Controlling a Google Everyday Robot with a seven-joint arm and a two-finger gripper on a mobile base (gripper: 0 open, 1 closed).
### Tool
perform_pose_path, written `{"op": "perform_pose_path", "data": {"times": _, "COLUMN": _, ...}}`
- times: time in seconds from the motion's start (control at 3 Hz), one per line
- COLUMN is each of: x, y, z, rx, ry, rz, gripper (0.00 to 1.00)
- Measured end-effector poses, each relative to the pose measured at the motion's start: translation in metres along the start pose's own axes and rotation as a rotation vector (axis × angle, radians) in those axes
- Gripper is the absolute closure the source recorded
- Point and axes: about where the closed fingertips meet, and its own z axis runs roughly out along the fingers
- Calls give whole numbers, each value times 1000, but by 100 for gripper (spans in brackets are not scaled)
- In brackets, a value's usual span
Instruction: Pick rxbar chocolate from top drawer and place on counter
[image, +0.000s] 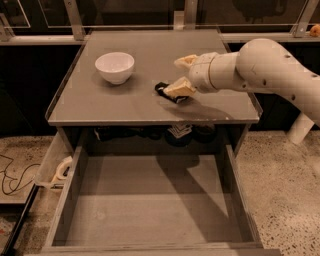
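The rxbar chocolate (163, 90), a small black bar, lies on the grey counter (125, 102) right of its middle. My gripper (180, 75) reaches in from the right, just above the counter. It is open, with one pale finger (185, 61) raised and the other finger (178, 88) low against the bar's right end, covering part of it. The top drawer (150, 200) is pulled out below the counter, and its grey floor holds nothing.
A white bowl (115, 67) stands on the counter's left part. Dark round items with blue-white packaging (177, 134) sit under the counter behind the drawer. A narrow pale side tray with a tape roll (62, 167) hangs at the left. Speckled floor lies at the right.
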Motion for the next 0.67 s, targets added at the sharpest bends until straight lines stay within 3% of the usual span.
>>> {"op": "perform_pose_path", "data": {"times": 0.33, "x": 0, "y": 0, "z": 0, "rx": 0, "ry": 0, "rz": 0, "gripper": 0}}
{"op": "perform_pose_path", "data": {"times": 0.67, "x": 0, "y": 0, "z": 0, "rx": 0, "ry": 0, "rz": 0, "gripper": 0}}
